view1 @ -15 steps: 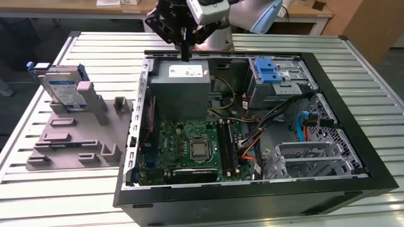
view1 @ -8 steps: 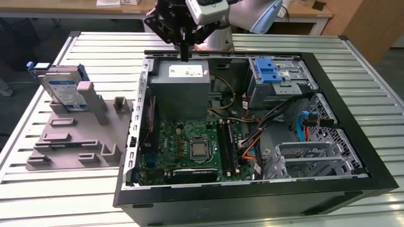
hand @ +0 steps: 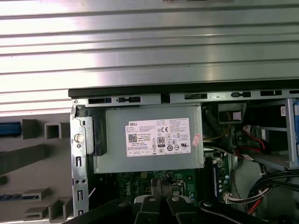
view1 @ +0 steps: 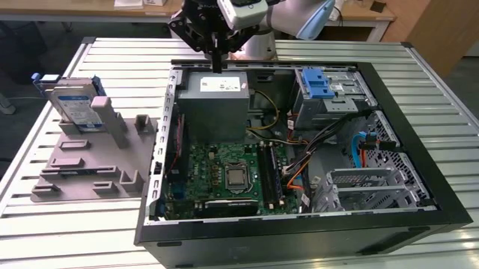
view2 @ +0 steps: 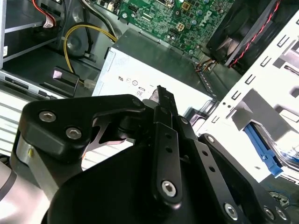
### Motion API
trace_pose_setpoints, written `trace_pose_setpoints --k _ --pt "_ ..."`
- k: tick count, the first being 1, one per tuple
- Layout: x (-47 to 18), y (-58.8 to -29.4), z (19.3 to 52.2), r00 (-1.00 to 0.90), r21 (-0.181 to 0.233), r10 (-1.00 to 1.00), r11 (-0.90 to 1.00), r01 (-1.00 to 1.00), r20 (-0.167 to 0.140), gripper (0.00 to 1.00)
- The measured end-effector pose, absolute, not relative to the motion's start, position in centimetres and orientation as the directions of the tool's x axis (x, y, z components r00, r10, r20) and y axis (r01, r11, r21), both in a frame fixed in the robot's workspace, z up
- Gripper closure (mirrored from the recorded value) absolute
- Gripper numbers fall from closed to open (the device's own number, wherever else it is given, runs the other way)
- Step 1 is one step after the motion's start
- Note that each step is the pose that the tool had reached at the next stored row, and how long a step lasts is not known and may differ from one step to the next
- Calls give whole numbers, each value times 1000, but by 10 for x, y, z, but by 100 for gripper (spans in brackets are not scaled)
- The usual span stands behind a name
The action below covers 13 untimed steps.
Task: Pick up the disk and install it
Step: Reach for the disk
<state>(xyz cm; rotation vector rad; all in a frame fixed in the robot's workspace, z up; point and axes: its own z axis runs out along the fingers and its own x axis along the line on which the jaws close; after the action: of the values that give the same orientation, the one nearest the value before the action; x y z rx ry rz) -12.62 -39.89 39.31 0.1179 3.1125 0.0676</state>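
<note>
The disk (view1: 76, 107) stands on edge in a grey fixture (view1: 82, 165) at the exterior view's left, its blue-and-white label facing out and blue rails around it. My gripper (view1: 217, 67) hangs over the far edge of the open computer case (view1: 299, 235), well to the right of the disk and just above the grey power-supply box (view1: 213, 101). Its two black fingers are pressed together with nothing between them, as both wrist views show, gripper (view2: 161, 92) and gripper (hand: 159, 183). The power-supply box (hand: 149, 137) with its white sticker lies directly below.
Inside the case are a green motherboard (view1: 232, 174), bundled cables (view1: 299, 162), and a silver drive cage with a blue latch (view1: 322, 84) at the far right corner. The case and fixture rest on a slatted metal table (view1: 75, 235). The fixture has several upright posts.
</note>
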Motion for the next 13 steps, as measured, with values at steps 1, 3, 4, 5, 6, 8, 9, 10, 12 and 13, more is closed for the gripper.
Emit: trace_pose_setpoints --k 1,3,4,5,6,8,9,10,12,13 --pt "-126 -399 393 -997 44 76 996 75 -24 89" --pt "-126 -399 393 -997 44 76 996 75 -24 89" --pt "-126 -399 393 -997 44 76 996 75 -24 89" --pt "-126 -399 393 -997 44 76 996 75 -24 89" --pt "-127 -399 393 -997 44 76 996 75 -25 89" --pt "-128 -399 393 -997 44 76 996 75 -24 89" --pt "-128 -399 393 -997 44 76 996 75 -24 89" --pt "-129 -399 393 -997 44 76 996 75 -24 89" --pt "-130 -399 393 -997 44 76 996 75 -24 89" --pt "-131 -399 393 -997 44 76 996 75 -24 89"
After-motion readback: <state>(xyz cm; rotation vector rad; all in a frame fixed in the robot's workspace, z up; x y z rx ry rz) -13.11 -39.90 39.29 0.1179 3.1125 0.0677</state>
